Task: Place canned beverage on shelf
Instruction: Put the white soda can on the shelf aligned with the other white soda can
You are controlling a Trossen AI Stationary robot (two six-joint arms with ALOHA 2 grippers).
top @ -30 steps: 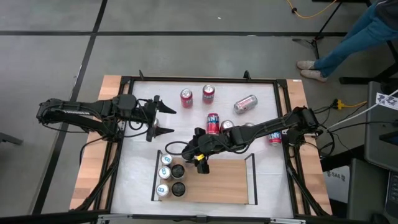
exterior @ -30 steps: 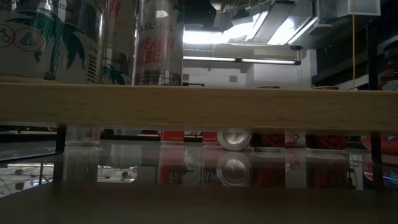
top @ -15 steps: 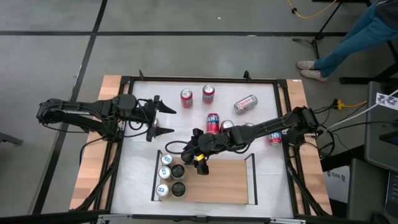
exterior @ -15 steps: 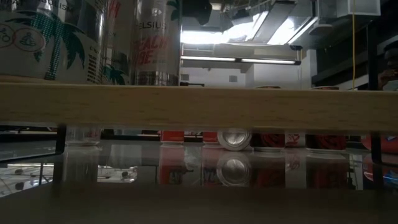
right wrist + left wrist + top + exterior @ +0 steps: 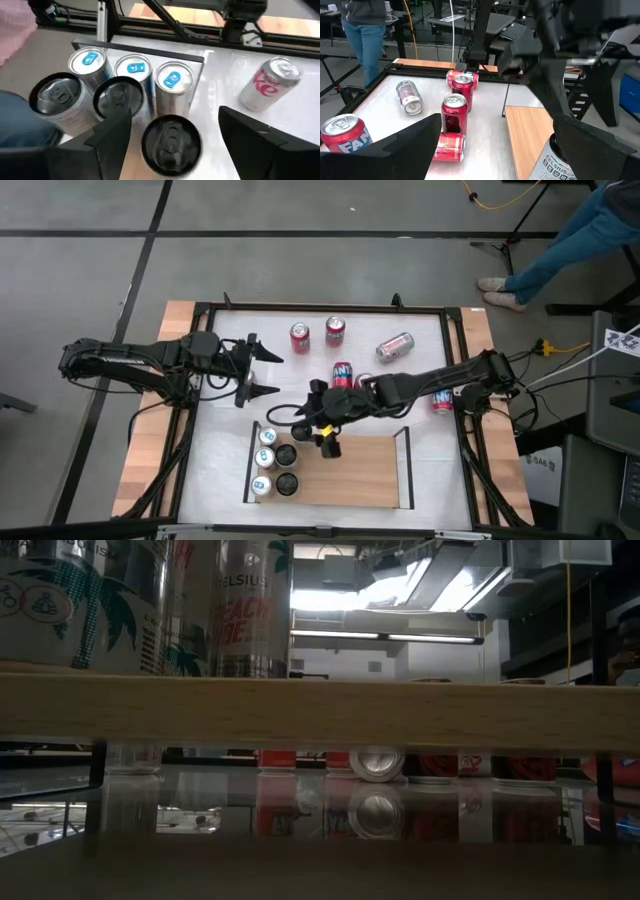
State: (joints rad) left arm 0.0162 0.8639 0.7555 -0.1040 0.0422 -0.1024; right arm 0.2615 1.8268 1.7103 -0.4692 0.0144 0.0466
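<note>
The light-wood shelf (image 5: 360, 472) with black side rails stands on the white tabletop at the near middle. Several cans stand upright on its left end, next to the left rail (image 5: 150, 50). My right gripper (image 5: 325, 436) hovers open above that group. In the right wrist view its fingers stand on either side of a dark-topped Celsius can (image 5: 171, 142) with a gap on each side. This can stands on the shelf; it also shows in the low view (image 5: 250, 610). My left gripper (image 5: 264, 374) waits open and empty over the table's left part.
Several red cans (image 5: 335, 330) stand on the far part of the table, and a silver can (image 5: 395, 346) lies on its side there. A Diet Coke can (image 5: 270, 85) stands beside the shelf. The shelf's right part is bare wood. A person's legs (image 5: 570, 240) show at the far right.
My right gripper has risen a little over the can group. In the low view the Celsius can has shifted and turned slightly, then stood still on the shelf.
</note>
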